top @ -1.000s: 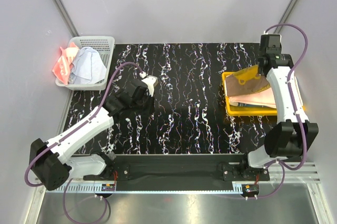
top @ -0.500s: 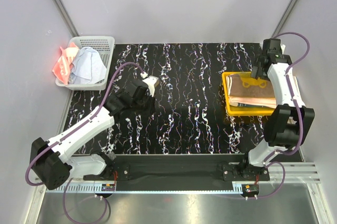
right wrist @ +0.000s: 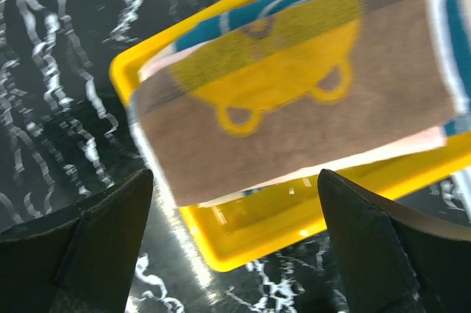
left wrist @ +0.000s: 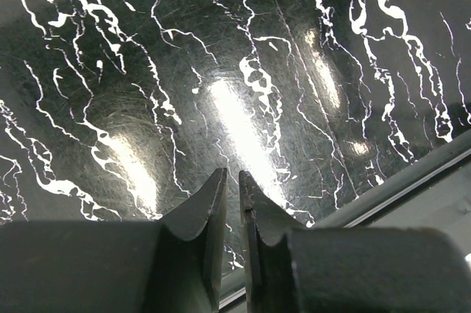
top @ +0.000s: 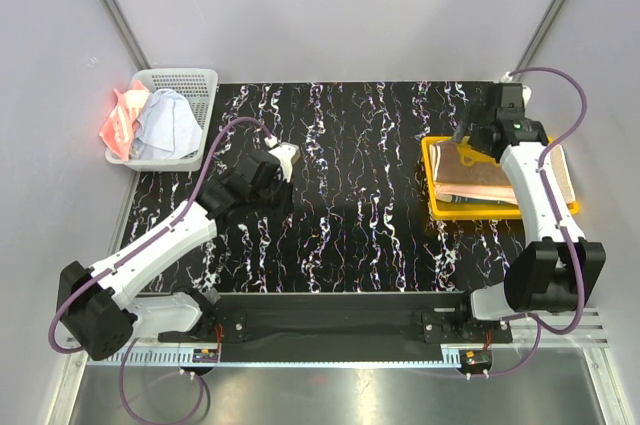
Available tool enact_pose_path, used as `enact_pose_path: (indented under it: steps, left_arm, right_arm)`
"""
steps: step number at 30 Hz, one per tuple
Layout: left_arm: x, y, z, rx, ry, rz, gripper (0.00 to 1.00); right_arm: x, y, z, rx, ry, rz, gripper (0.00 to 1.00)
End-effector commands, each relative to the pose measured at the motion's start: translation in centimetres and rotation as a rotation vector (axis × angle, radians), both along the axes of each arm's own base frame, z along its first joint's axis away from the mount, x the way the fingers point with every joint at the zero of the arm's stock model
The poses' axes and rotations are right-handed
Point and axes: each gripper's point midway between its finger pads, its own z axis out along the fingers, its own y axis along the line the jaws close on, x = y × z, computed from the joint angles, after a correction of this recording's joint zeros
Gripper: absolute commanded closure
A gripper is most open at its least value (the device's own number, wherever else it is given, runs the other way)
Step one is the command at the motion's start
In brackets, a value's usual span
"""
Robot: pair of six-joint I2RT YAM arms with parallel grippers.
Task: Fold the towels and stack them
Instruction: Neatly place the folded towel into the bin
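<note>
A folded brown and orange-yellow bear towel (right wrist: 309, 92) lies on top of a stack in the yellow tray (right wrist: 243, 239), over a pale peach towel (right wrist: 353, 158) and a teal one (right wrist: 221, 22). My right gripper (right wrist: 235, 180) hovers open above the stack's far-left corner and holds nothing. From the top view it (top: 478, 135) sits at the tray's far edge over the stack (top: 480, 173). A coral pink towel (top: 120, 125) and a light blue towel (top: 165, 125) lie crumpled in the white basket (top: 205, 95). My left gripper (left wrist: 229, 174) is shut and empty, with a thin slit between its jaws.
The black marbled table (top: 350, 215) lies between the basket at the far left and the tray (top: 430, 190) at the right. My left gripper (top: 285, 157) hangs over the table's left half. A metal rail (left wrist: 412, 177) runs along the table's edge.
My right gripper opened and let go of the bear towel, which now lies flat on the stack. The gripper drew back toward the tray's far-left side. The left arm stayed still.
</note>
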Motion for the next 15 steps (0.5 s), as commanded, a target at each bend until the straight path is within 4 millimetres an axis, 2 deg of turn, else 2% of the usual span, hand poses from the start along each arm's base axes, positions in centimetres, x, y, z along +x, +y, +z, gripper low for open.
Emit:
enact_pose_path:
  steps: [1,4,8,9,12,13,15]
  left_arm:
    - [1.6,0.2,1.1,-0.013,-0.071,0.037,0.83]
    - [2.1,0.2,1.2,-0.02,-0.073,0.063,0.83]
    - [3.1,0.5,1.2,-0.016,-0.072,0.124,0.82]
    - [3.8,0.6,1.4,-0.016,-0.07,0.166,0.81]
    - [6.6,1.8,2.5,-0.024,-0.084,0.303,0.8]
    - [8.2,3.4,3.2,-0.03,-0.104,0.388,0.77]
    - [10.7,5.2,4.6,-0.083,-0.127,0.526,0.74]
  right_arm:
    - [1.2,4.7,0.9,0.093,-0.101,0.095,0.0]
    - [1.8,7.7,0.8,0.125,-0.121,0.166,0.0]
    - [2.4,10.5,0.2,0.175,-0.133,0.22,0.0]
    - [2.3,12.0,0.2,0.2,-0.143,0.261,0.0]
    - [1.9,13.9,-0.3,0.262,-0.159,0.307,0.0]
    - [2.1,14.4,0.0,0.279,-0.178,0.316,0.0]
    - [1.5,15.8,-0.6,0.301,-0.173,0.355,0.0]
